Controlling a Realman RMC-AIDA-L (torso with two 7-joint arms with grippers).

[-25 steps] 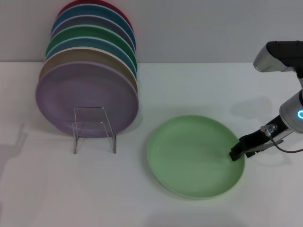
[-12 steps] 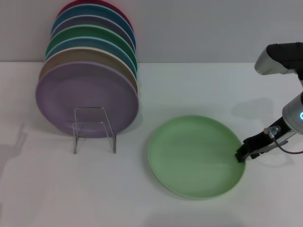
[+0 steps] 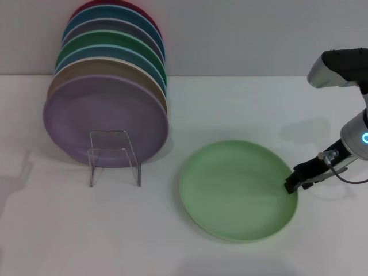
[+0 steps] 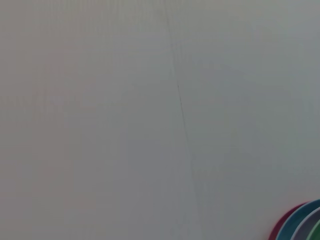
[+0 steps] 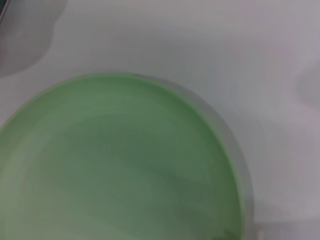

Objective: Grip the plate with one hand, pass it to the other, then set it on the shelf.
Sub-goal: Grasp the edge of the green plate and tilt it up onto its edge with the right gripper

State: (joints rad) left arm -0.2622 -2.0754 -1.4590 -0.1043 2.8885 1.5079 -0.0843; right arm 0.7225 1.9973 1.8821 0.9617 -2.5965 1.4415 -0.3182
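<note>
The pale mint-green plate (image 3: 238,190) lies flat on the white table, right of the middle. My right gripper (image 3: 290,185) is low at the plate's right rim, with its black tip at the edge. The plate fills most of the right wrist view (image 5: 115,160), where no fingers show. The clear shelf (image 3: 114,155) stands at the left, and its front loops hold no plate. My left gripper is out of view; its wrist view shows only the wall and a few plate rims (image 4: 300,225).
A row of several coloured plates stands upright behind the clear shelf, with the lilac-purple plate (image 3: 106,118) in front and a darker green plate (image 3: 115,43) further back. The wall runs close behind them. The right arm's elbow (image 3: 339,66) is high at the right edge.
My right gripper's tip drew back from over the plate's inner rim to the right, then settled at the rim's edge. The plate and the shelf have stayed put.
</note>
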